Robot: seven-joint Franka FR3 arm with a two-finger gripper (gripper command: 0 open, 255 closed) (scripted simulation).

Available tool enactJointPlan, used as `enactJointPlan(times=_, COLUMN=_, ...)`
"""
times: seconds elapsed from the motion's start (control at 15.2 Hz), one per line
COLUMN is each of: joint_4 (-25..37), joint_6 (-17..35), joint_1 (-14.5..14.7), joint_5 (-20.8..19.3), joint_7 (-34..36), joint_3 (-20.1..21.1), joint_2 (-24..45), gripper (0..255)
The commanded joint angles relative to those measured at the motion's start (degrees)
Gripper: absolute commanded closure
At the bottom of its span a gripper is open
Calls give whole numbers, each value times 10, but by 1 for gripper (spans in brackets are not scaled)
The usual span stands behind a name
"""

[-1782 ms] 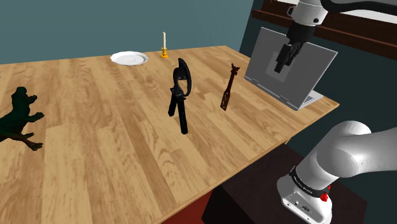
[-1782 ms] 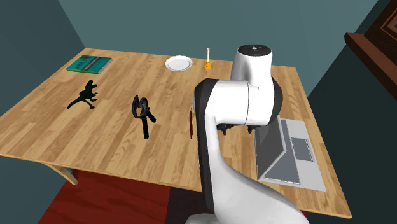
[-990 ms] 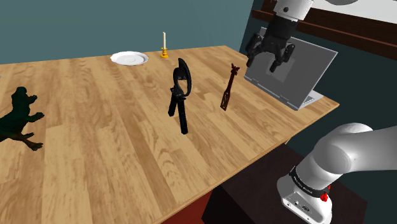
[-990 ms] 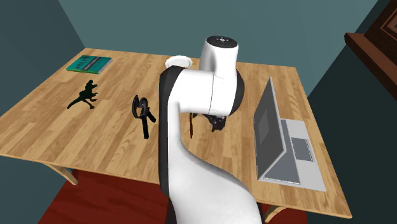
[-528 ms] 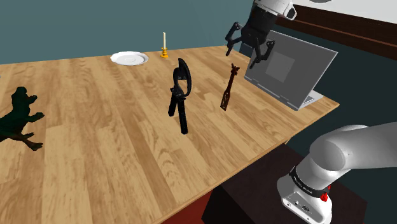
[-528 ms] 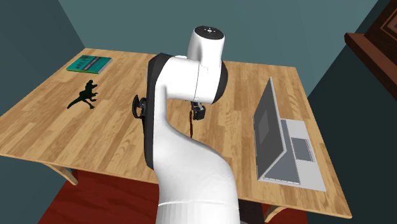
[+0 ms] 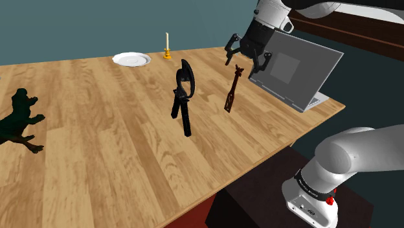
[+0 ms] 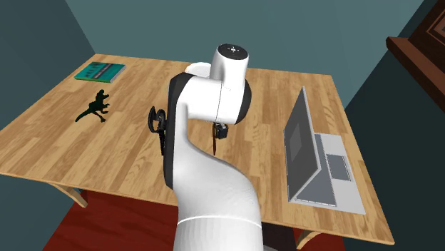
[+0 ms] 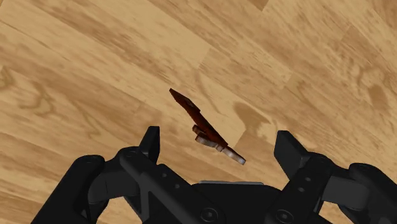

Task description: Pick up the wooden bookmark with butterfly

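Right: table (image 7: 97,142) wide, wood grain. Laptop (image 7: 299,70) open at shoulder view's right, near my wrist, so keep clear going down. My gripper (image 7: 248,57) hangs over bookmark (image 7: 232,91), jaws spread, nothing between them. Bookmark dark brown, thin, stands propped on table between black tool (image 7: 183,97) and laptop. Top end prob. butterfly, hard to tell. Approach step, I judge. Set jaws across thin faces, centre over it, drop straight, close gently. Could tip if nudged.

bookmark (image 9: 202,124) dark reddish-brown (one end greyish) | gripper (image 7: 246,62) black | table (image 7: 97,162) light wood grain | dinosaur (image 7: 16,120) dark green | plate (image 7: 118,59) white | book (image 8: 100,71) teal | laptop (image 7: 294,71) grey
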Motion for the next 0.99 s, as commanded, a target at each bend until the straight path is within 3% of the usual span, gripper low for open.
enactJointPlan(times=0.0, joint_4=-3, joint_6=3, joint_1=0, joint_5=1, joint_7=0, joint_3=1, joint_2=0, gripper=255)
enactJointPlan(times=0.59, joint_4=-4, joint_6=4, joint_1=0, joint_5=1, joint_7=-1, joint_3=1, joint_2=0, gripper=255)
enactJointPlan(times=0.92, joint_4=39, joint_6=-31, joint_1=-3, joint_5=-7, joint_7=7, joint_3=-5, joint_2=7, gripper=255)
